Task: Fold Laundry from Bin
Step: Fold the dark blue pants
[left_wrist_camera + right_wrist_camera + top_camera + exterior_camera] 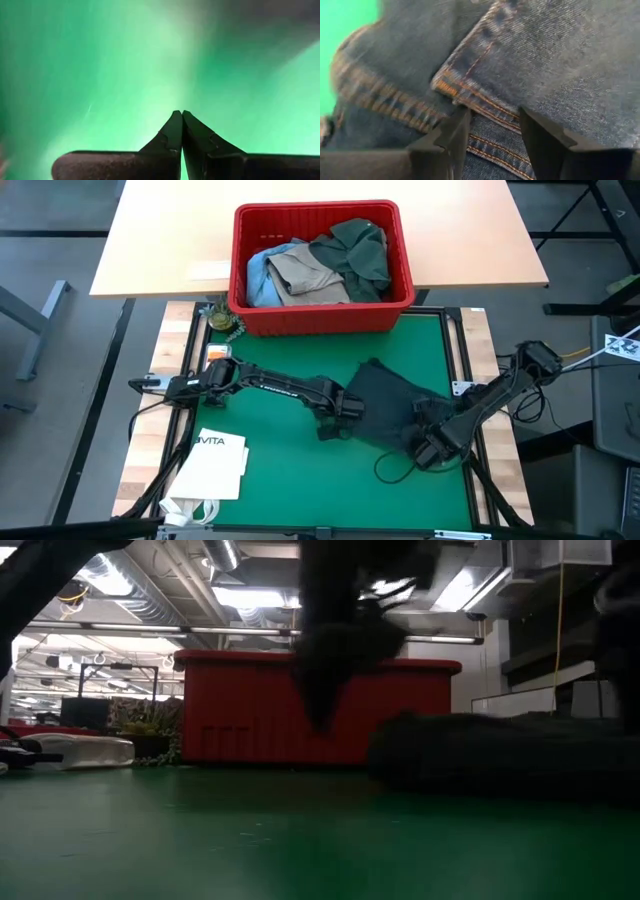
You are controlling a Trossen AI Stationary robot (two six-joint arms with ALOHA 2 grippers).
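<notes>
A dark denim garment (385, 402) with orange stitching (485, 55) lies crumpled on the green mat (290, 470), a low heap in the low view (500, 755). The red bin (322, 265) stands at the mat's far edge and holds light blue, khaki and dark green laundry (350, 250). My left gripper (345, 412) hangs by the garment's left edge, shut with nothing between its fingers (181, 115); only mat shows past its tips. My right gripper (435, 445) is over the garment's near right part, open (492, 131), pointing down at a stitched hem. My right gripper points down with its open fingers (451, 137) on either side of a stitched hem (490, 112) of the dark garment. Whether the tips touch the cloth cannot be told. The garment lies slack on the mat.
A white paper bag printed "VITA" (215, 468) lies on the mat's near left. A black cord loop (393, 470) lies near my right gripper. A small plant-like object (222, 318) sits left of the bin. A wooden table (160, 240) is beyond the mat.
</notes>
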